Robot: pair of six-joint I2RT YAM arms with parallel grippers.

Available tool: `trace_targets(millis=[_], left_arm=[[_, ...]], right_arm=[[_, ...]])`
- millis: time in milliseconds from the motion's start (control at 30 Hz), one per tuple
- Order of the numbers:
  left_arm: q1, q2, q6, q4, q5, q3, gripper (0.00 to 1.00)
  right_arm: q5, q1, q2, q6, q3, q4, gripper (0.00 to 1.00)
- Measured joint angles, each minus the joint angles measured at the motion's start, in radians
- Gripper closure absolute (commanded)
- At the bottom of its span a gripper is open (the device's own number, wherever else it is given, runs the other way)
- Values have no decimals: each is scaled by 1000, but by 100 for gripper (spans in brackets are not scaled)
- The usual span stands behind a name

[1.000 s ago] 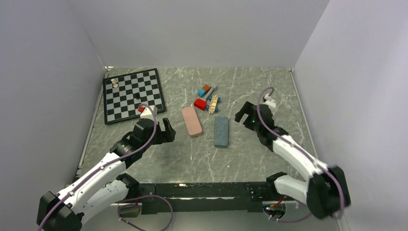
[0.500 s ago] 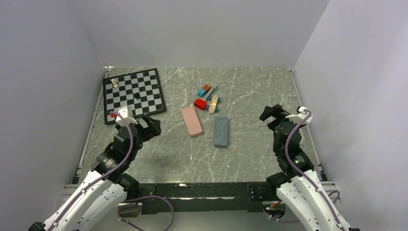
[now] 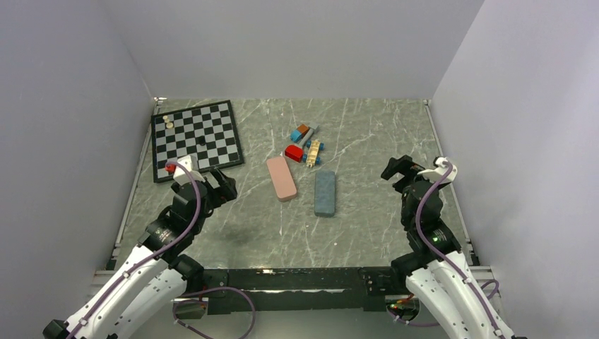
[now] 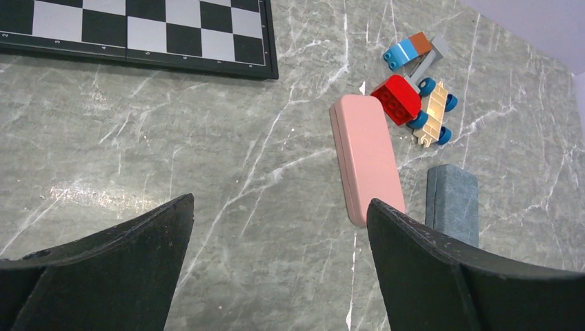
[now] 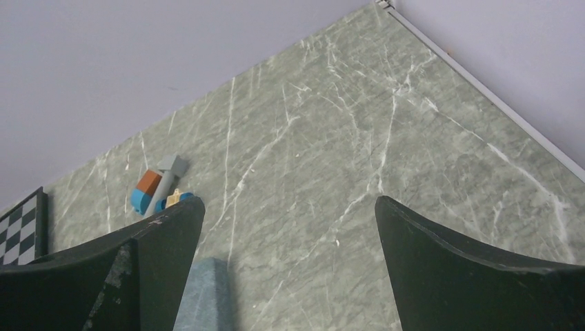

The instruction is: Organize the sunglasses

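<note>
Hovering almost still above the table, left gripper (image 3: 220,185) and right gripper (image 3: 397,168) hung wide, empty — pink case (image 3: 281,178) and slate-blue case (image 3: 325,192) lay shut mid-table, sunglasses unseen — likely packed.

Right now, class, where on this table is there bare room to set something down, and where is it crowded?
Bare tabletop: between the blue case and the right gripper; along the far edge behind the toy blocks; the near strip below the pink case. Crowded: mid-table, where blocks and cases cluster; the chessboard fills the far left.
</note>
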Motion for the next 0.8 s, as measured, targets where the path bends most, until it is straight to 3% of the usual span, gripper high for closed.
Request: trace_targets(millis=[367,800], left_arm=[[0,10,18,2,21,2,1],[0,92,66,56,144,45,1]], right_arm=[[-32,0,-63,-73,-59,60,0],[-76,0,-62,-82,-49,51,0]])
